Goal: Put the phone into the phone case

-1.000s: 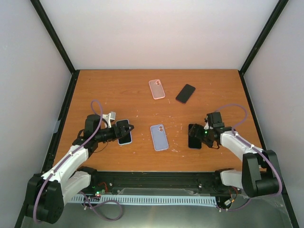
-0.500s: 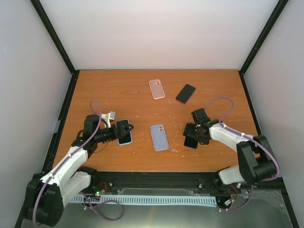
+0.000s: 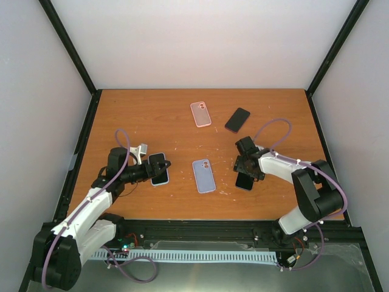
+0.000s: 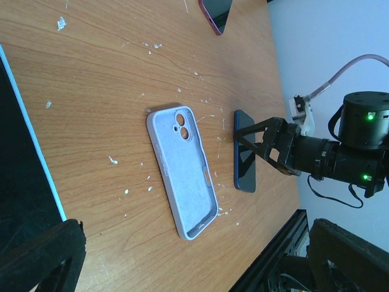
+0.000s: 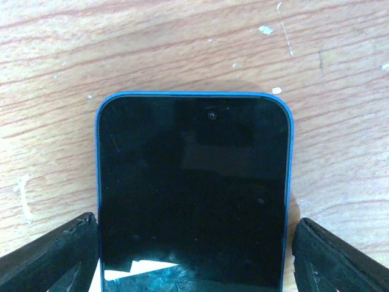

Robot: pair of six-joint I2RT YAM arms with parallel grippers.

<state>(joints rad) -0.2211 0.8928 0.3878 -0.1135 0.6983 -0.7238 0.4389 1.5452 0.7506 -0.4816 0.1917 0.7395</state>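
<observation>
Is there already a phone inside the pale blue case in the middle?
No, the pale blue case lies open side up, its bare inside and camera holes showing.

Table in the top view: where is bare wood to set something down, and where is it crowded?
Bare: the far left corner, left of the pink case; the far right corner, right of the dark phone. Crowded: the near row, lavender case beside blue phone.

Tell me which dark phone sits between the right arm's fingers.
The blue-edged phone just right of the lavender case. The right arm's fingers flank it; the red-edged phone lies farther back, by the pink case.
</observation>
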